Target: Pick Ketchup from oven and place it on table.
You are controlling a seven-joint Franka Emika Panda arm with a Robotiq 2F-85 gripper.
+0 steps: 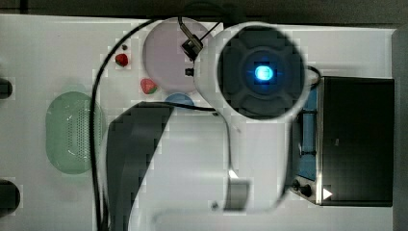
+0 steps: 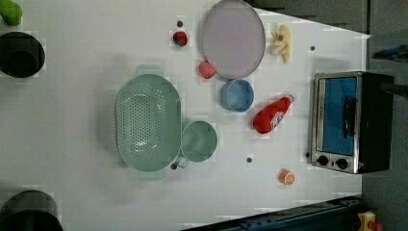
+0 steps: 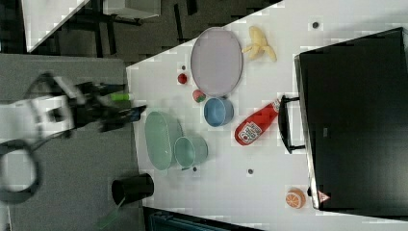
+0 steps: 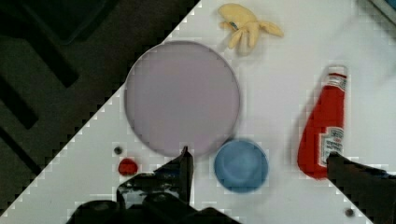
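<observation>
White label on Ketchup (image 3: 255,126) unreadable, triangular warning sign on oven (image 3: 323,196) corner

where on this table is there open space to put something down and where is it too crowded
Bare white tabletop lies at the left view's left of the green oval colander, and between the slim red ketchup bottle and the small orange fruit. It is crowded around the lilac round plate, blue bowl and strawberries.

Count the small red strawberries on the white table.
2. One small red strawberry lies apart, off the round lilac plate toward the left view's left; the other sits against the plate's rim, near the blue bowl.
</observation>
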